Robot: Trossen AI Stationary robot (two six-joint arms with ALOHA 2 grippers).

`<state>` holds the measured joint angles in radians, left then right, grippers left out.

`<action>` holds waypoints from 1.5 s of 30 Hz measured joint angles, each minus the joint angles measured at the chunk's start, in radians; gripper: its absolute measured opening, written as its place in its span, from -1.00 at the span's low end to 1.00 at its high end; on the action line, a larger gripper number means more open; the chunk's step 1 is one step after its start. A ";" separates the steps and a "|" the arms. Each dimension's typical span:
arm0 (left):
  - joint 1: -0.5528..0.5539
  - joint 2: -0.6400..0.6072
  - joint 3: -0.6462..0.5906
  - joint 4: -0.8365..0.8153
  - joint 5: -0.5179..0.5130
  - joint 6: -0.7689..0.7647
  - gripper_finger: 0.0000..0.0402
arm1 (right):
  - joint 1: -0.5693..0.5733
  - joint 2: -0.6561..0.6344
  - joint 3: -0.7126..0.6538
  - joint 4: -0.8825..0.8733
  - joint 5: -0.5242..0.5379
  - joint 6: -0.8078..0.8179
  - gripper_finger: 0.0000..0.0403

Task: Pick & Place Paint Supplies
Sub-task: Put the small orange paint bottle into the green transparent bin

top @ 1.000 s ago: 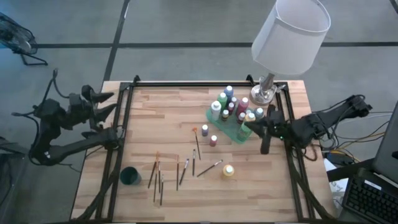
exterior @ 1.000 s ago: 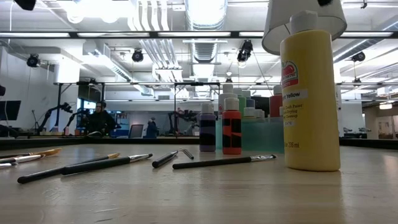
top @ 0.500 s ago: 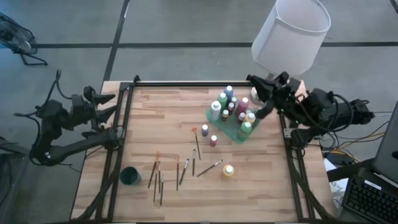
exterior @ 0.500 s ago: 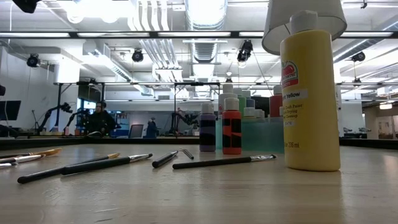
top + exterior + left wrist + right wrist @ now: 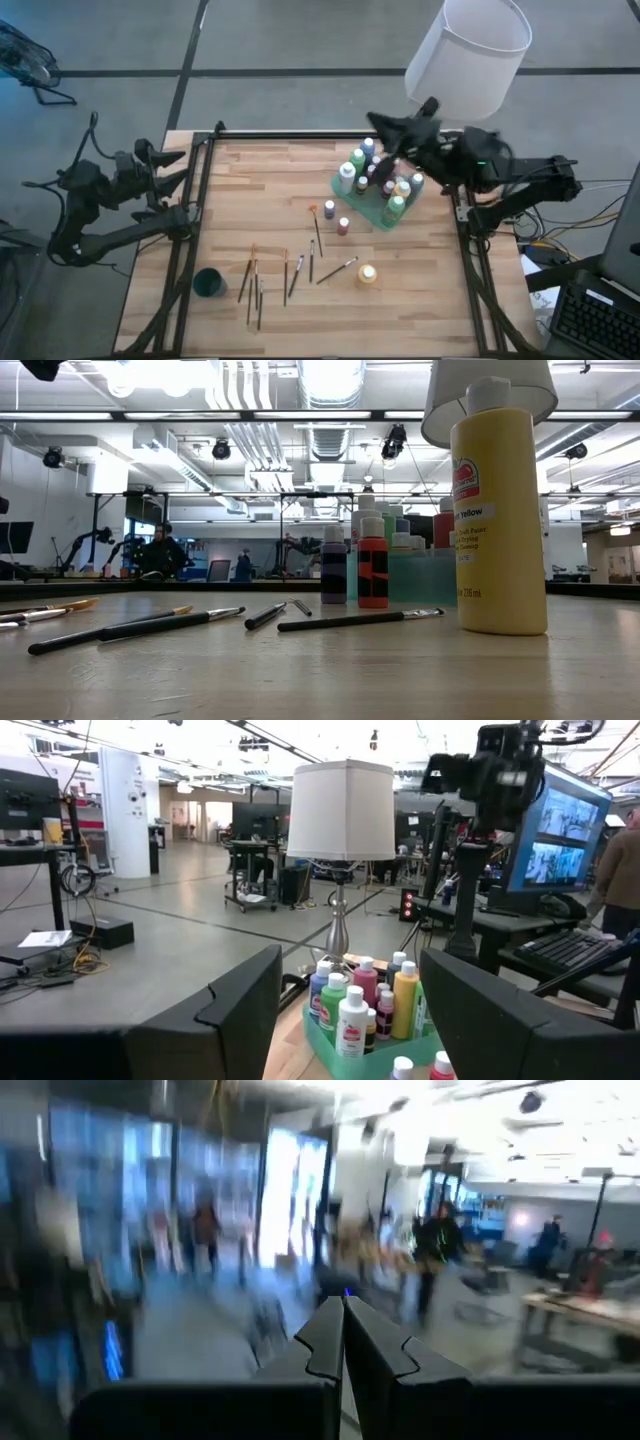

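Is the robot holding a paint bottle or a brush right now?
No, nothing is held. The right gripper is shut and empty, up above the tray's bottles. The left gripper is open and empty, off the table's left edge.

Three white-capped paint bottles [image 5: 343,226] loose on the wooden table [image 5: 260,190], one translucent green tray [image 5: 352,204], one dark green cup [image 5: 209,283], one white-shaded lamp [image 5: 466,55].

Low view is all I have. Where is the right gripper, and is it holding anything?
Observer: The right gripper is shut and empty, above the back edge of the wooden table, near the translucent green tray of paint bottles.
Operator: And the left one?
Observer: The left gripper waits open, off the table's left edge.
Operator: Anything else I can't see?
Observer: A small dark green cup stands front left, beside the thin wooden-handled brushes.
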<state>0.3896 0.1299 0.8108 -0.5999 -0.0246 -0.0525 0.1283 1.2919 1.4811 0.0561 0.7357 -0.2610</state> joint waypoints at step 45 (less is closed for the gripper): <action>0.000 0.000 0.000 0.000 0.002 0.000 0.21 | -0.154 0.891 0.872 -1.596 -0.785 0.581 0.17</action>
<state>0.3897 0.1303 0.8108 -0.5999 -0.0231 -0.0525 -0.0262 2.1826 2.3528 -1.5399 -0.0491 0.3204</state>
